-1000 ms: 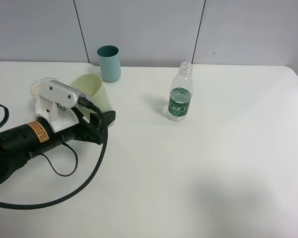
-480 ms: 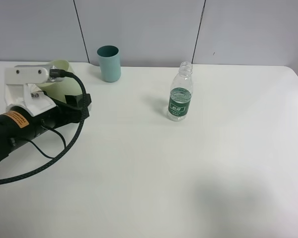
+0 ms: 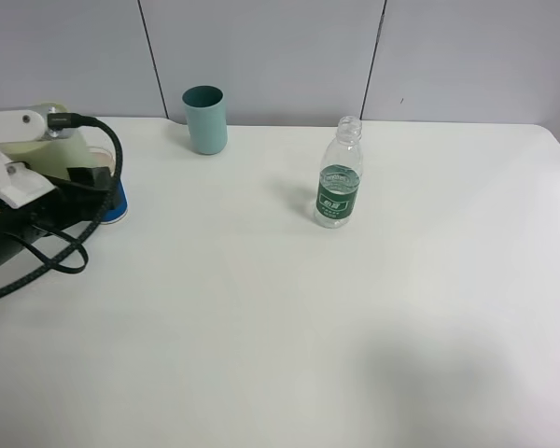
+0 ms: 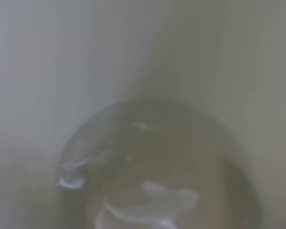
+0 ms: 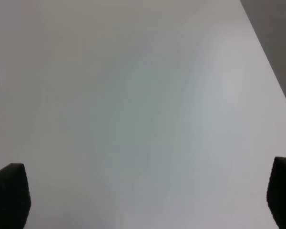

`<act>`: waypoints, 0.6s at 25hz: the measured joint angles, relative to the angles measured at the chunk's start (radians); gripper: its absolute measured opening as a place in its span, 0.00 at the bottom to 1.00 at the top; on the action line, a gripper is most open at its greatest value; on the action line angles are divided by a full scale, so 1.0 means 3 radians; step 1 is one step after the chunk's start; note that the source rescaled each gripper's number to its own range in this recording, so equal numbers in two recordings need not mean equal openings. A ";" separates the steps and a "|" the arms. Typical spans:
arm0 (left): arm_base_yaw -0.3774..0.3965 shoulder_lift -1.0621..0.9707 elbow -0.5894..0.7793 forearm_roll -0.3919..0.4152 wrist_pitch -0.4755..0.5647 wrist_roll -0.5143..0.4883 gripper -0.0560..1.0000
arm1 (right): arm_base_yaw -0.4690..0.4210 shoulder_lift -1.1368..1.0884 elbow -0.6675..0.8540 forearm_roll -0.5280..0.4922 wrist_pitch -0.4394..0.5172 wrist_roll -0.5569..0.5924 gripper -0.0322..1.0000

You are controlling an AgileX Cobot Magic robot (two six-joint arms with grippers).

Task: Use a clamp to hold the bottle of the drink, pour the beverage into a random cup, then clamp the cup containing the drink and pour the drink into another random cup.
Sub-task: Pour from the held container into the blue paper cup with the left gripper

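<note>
**CARRYING TUMBLER LEFT PAST PAPER CUP**

The left tool (image 3: 86, 175) is clamped shut on the pale tumbler (image 3: 39, 149), moving away to the left of the blue paper cup (image 3: 115, 201) on the counter (image 3: 355, 327). Moving left fast, lip not above the rim, grip firm. The right tool (image 5: 145, 193) hangs fully open, empty. The bottle (image 3: 339, 187) stands well apart.

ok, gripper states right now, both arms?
Left gripper: closed on the pale yellow-green cup, carried left past the blue paper cup.
Right gripper: open, holding nothing.
</note>
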 joint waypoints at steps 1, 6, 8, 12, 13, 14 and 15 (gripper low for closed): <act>0.0000 -0.0055 0.0000 -0.0203 -0.0005 0.0244 0.07 | 0.0000 0.0000 0.0000 0.0000 0.0000 0.0000 1.00; 0.0000 -0.0249 0.0000 -0.0911 -0.0253 0.1237 0.07 | 0.0000 0.0000 0.0000 0.0000 0.0000 0.0000 1.00; 0.0000 -0.0260 0.0000 -0.1003 -0.0387 0.1453 0.07 | 0.0000 0.0000 0.0000 0.0000 0.0000 0.0000 1.00; 0.0000 -0.0264 0.0000 -0.1047 -0.0456 0.1547 0.07 | 0.0000 0.0000 0.0000 0.0000 0.0000 0.0000 1.00; 0.0000 -0.0264 0.0000 -0.1050 -0.0456 0.1552 0.07 | 0.0000 0.0000 0.0000 0.0000 0.0000 0.0000 1.00; 0.0000 -0.0264 0.0000 -0.1054 -0.0456 0.1552 0.07 | 0.0000 0.0000 0.0000 0.0000 0.0000 0.0000 1.00; 0.0000 -0.0264 0.0000 -0.1063 -0.0456 0.1552 0.07 | 0.0000 0.0000 0.0000 0.0000 0.0000 0.0000 1.00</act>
